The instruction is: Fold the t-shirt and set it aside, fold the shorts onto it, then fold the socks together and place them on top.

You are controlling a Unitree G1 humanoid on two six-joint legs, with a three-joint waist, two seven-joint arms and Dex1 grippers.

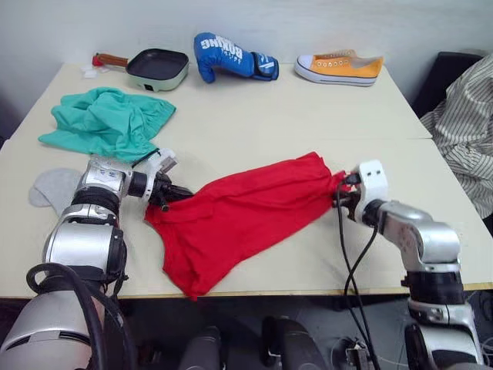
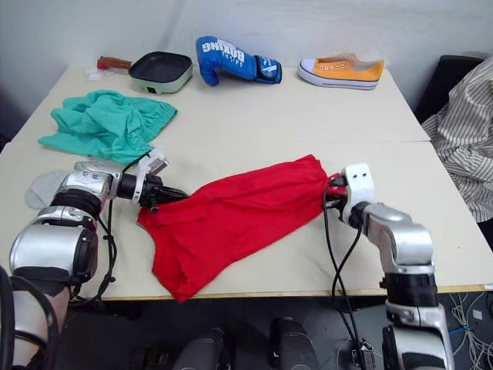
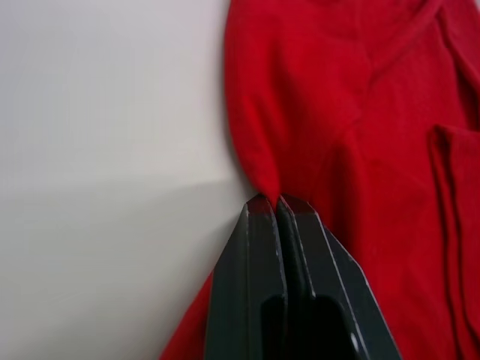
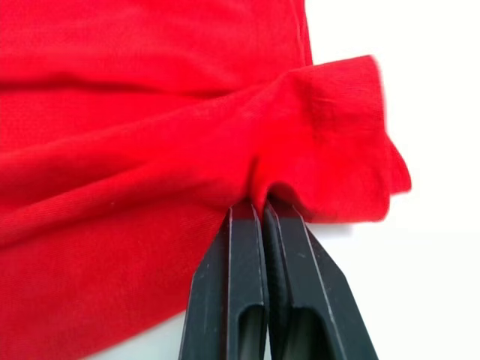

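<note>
Right gripper (image 4: 264,204) fingers pressed together on a fold of the t-shirt (image 4: 135,112), apparently a sleeve edge, pale table (image 4: 420,285) beneath

The left arm covers part of the socks (image 1: 52,187), so whether 1 or 2 lie there cannot be told. The t-shirt (image 1: 243,214) buries the fingertips of both grippers. A person's striped sleeve (image 1: 464,127) is cut off by the picture's edge. The pan's (image 1: 158,68) handle end is too small to make out.

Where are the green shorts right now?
The shorts lie bunched on the table's far left side, just beyond the left claw, with the frying pan behind them and a grey sock nearer the robot.
</note>
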